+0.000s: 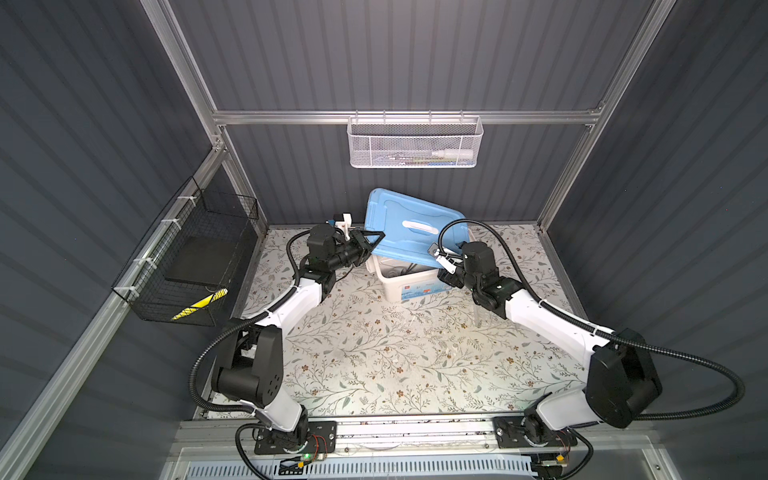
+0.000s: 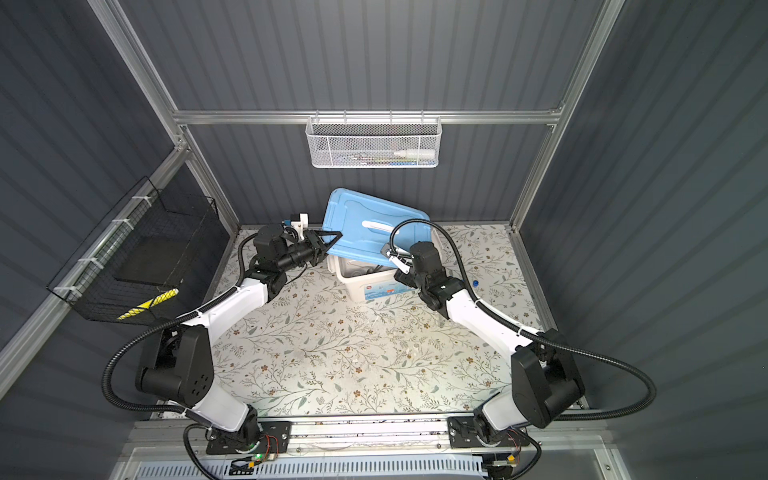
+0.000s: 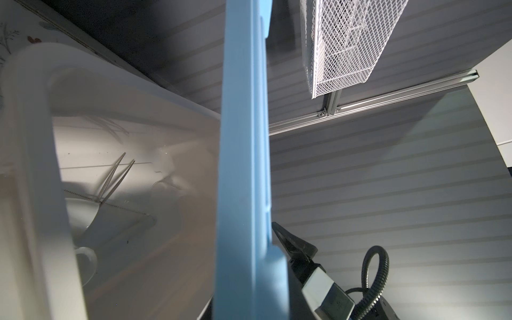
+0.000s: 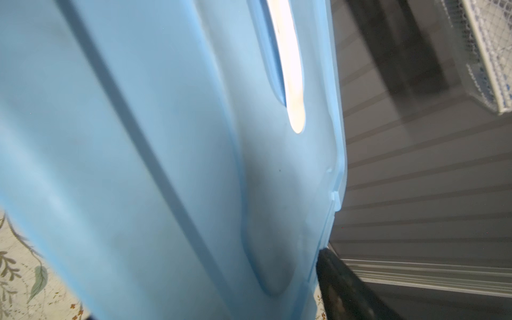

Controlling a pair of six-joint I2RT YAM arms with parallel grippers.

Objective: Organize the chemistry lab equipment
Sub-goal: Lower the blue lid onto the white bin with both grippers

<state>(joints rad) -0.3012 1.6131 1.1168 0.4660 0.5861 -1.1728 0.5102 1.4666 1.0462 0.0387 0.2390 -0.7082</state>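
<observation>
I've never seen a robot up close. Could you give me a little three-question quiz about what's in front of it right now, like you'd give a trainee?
1. True or false: the blue lid lies flat and shut on the cream box.
2. Which thin metal tool lies inside the box? A. tweezers B. scissors C. spoon
3. Short answer: what hangs from the back rail?

Key
1. False: the lid is tilted, and the box is open beneath it.
2. A.
3. A white mesh basket.
</observation>
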